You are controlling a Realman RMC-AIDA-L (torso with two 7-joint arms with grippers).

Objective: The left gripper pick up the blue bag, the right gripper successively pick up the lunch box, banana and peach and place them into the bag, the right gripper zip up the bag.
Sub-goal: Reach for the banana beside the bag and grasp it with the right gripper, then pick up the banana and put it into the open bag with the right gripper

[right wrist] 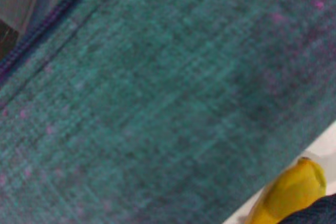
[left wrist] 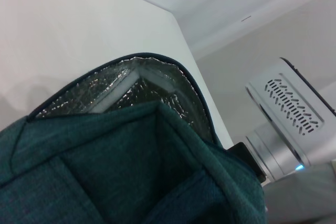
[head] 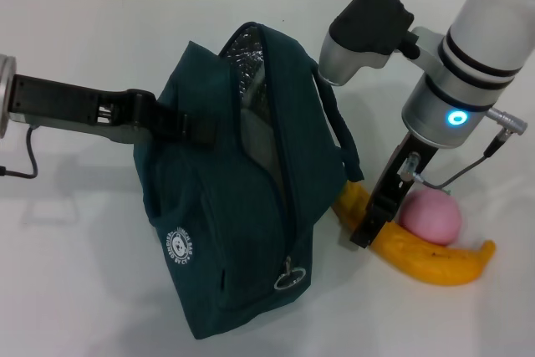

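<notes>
The blue bag stands tilted at the table's middle, its top open and the foil lining showing. My left gripper is shut on the bag's upper left side and holds it up. The lunch box sits inside the opening; its pale edge also shows in the left wrist view. My right gripper is down on the left part of the banana, just right of the bag. The peach lies behind the banana, touching it. The right wrist view shows the bag's fabric and the banana's end.
The white table bears the bag and the fruit. The zipper's ring pull hangs low on the bag's front. A black cable trails from my left arm. My right arm's silver wrist stands close beside the bag.
</notes>
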